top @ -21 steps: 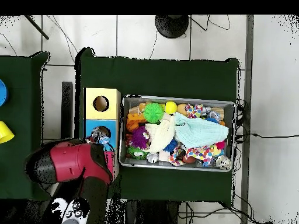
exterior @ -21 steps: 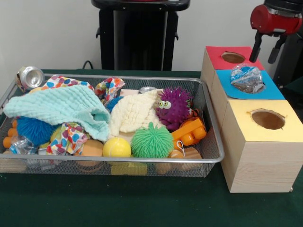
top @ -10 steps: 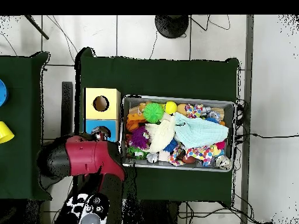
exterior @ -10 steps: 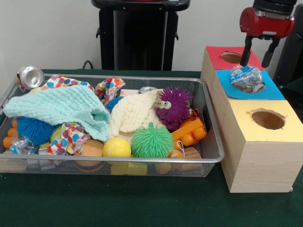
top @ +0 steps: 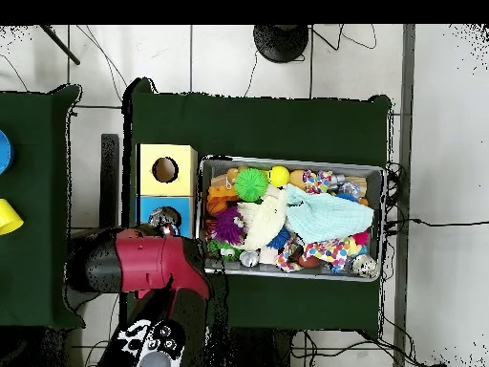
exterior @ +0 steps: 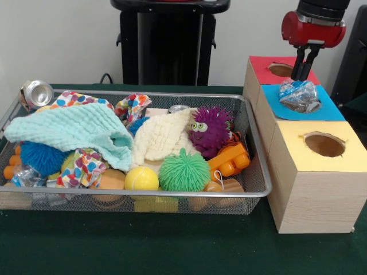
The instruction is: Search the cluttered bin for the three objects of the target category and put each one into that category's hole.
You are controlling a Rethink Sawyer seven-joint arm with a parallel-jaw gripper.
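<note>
Gripper (exterior: 302,73) was closed, empty, just above the crumpled bottle (exterior: 298,95), which sat wedged over the blue hole (exterior: 321,109). Risk: pushing off-centre could tip it off the box.

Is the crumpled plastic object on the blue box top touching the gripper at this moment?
Cannot tell. In the front view the gripper ends right at the top edge of the crumpled plastic; neither contact nor gap shows plainly.

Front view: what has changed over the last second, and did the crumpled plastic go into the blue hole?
The end effector moved left in the front view to hang just above the crumpled plastic, and its fingers closed from spread to together, empty. The plastic stayed on the blue box, not dropped in. The bin contents are unchanged.
</note>
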